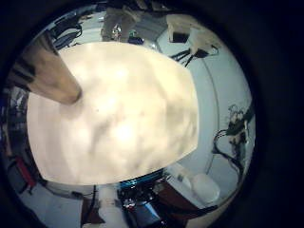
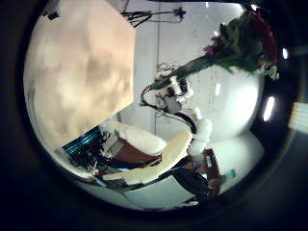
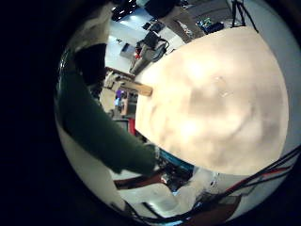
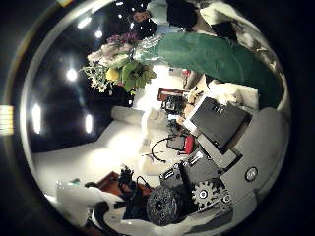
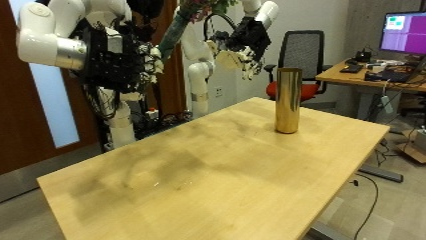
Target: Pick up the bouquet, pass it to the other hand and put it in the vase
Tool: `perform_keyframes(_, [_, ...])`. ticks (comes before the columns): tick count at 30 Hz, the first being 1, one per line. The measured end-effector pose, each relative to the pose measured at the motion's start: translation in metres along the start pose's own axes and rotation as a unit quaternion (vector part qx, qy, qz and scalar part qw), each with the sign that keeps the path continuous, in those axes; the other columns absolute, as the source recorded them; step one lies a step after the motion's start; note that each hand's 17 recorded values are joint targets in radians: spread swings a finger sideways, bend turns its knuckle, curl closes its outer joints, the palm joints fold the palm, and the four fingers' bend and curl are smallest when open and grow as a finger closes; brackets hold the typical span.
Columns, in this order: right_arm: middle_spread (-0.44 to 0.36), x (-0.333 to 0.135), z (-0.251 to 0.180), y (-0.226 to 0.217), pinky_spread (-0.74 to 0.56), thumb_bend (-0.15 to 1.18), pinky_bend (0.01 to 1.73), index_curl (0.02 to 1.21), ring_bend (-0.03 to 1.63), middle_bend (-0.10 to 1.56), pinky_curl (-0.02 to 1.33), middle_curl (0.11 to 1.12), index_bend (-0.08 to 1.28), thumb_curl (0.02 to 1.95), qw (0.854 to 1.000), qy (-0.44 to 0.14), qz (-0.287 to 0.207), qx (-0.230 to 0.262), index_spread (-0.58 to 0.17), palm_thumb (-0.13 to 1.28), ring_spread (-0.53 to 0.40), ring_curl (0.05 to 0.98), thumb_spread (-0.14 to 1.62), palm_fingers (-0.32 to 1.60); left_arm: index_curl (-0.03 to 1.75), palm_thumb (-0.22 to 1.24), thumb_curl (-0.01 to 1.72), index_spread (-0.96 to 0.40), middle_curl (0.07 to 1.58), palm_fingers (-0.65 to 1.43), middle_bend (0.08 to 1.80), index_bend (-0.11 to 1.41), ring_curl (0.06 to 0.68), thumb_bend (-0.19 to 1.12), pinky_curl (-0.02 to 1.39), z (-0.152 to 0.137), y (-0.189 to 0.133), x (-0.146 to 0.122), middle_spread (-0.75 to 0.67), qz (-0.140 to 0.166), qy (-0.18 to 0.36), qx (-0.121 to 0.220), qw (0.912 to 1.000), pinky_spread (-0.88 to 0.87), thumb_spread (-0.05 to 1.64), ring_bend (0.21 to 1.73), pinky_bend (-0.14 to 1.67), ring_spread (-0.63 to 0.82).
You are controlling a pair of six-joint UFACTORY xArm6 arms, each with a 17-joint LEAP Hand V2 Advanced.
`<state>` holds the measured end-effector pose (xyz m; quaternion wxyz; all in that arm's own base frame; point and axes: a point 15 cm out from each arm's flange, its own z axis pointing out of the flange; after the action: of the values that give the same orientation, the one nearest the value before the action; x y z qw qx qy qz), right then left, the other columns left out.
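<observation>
While the bouquet (image 5: 187, 22) is held high above the table (image 5: 200, 170), its green stem clasped in the curled fingers of the right hand (image 5: 120, 60), the pick-up is judged done. The left hand (image 5: 246, 35) is seen near the flowers but apart from them, fingers loosely spread, nothing held. 2 steps are left: the pass to the left hand, and the placing in the gold vase (image 5: 286, 100), which stands upright on the table with no flowers in it.
</observation>
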<state>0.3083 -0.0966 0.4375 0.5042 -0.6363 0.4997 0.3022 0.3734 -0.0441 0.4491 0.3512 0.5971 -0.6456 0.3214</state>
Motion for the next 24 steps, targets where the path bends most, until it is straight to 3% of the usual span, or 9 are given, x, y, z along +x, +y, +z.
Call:
perform_keyframes(6, [-0.139,-0.009,0.049,-0.003,-0.27,-0.02,1.14,0.97,1.44,1.34,0.92,0.83,1.07,0.9,0.997,-0.072,-0.021,-0.012,-0.236,1.16,-0.19,0.675,0.09,1.12,0.35,0.03,0.31,0.02,0.4,0.21,0.19,0.16,0.15,-0.04,0.31,-0.008,-0.006,0.002,0.14,0.019,0.11,0.0,0.9937,0.28,0.81,0.65,0.33,0.26])
perform_keyframes(12, [-0.139,-0.022,0.077,-0.01,-0.27,-0.02,1.12,0.97,1.44,1.34,0.94,0.83,1.08,0.89,0.994,-0.096,-0.043,-0.032,-0.233,1.16,-0.19,0.676,0.07,1.12,0.33,0.03,0.32,0.04,0.37,0.14,0.19,0.15,0.154,-0.04,0.31,0.003,-0.009,-0.004,0.19,0.03,0.141,-0.004,0.9896,0.38,0.77,0.66,0.34,0.32])
perform_keyframes(24, [-0.14,-0.017,0.12,-0.025,-0.29,-0.02,1.08,0.96,1.44,1.35,0.99,0.83,1.09,0.89,0.994,-0.074,-0.054,-0.055,-0.23,1.16,-0.19,0.676,0.05,1.12,0.3,0.05,0.34,0.08,0.34,0.08,0.2,0.16,0.168,-0.04,0.31,0.009,-0.012,0.006,0.25,0.059,0.184,0.019,0.981,0.45,0.74,0.66,0.35,0.39])
